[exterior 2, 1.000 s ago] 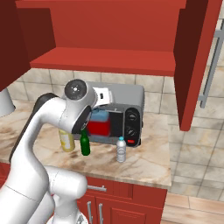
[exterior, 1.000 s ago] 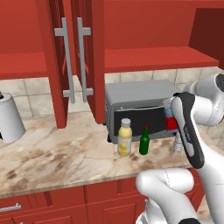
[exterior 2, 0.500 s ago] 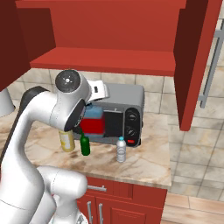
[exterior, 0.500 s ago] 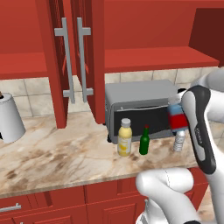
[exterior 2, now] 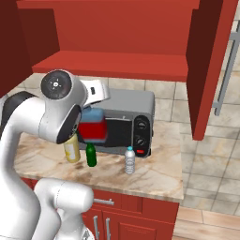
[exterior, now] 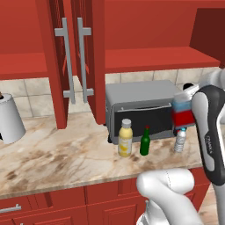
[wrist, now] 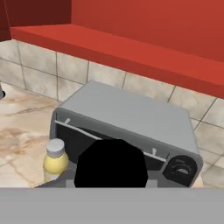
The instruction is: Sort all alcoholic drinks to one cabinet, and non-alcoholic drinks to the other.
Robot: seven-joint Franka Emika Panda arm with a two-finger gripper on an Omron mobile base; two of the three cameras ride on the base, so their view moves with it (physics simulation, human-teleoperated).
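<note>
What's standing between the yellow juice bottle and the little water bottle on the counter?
The green bottle with the red cap stands between the juice bottle and the water bottle, seen in the left base view.

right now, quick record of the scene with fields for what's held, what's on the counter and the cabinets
held: red-and-blue bottle in the hand, lifted in front of the toaster oven
on counter: juice bottle, green bottle, water bottle
counter
cabinets: doors open, red shelf bare
far left: white paper towel roll
</note>
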